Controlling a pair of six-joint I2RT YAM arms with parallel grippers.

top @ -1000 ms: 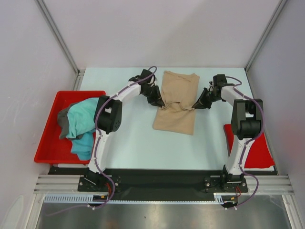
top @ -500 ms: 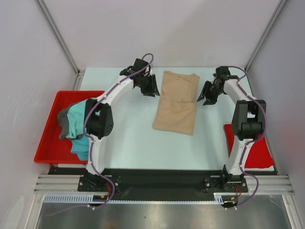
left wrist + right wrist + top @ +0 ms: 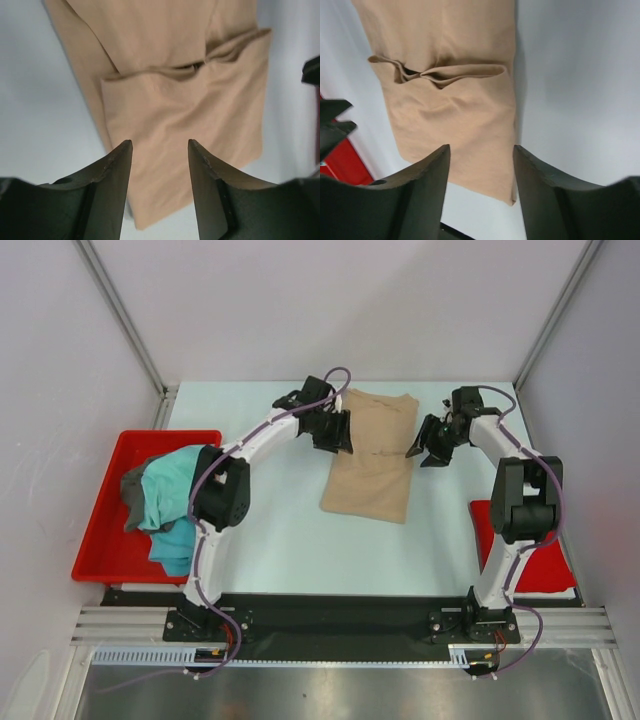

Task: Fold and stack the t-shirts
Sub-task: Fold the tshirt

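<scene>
While left pincer and right pincer hang wide, empty, flanking the tan t-shirt, they apparently line up another fold.

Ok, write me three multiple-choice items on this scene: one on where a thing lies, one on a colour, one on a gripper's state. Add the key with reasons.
1. Where is the teal t-shirt?
A. far right
B. centre
C. in the red tray, left

2. What colour is the flat t-shirt between the arms?
A. teal
B. tan-beige
C. dark grey

3. The left gripper is:
A. open, empty
B. shut on cloth
C. out of view

Key:
1 C: the top view shows it heaped in the tray.
2 B: both wrist views show tan cloth.
3 A: its fingers stand apart with nothing between them.
</scene>
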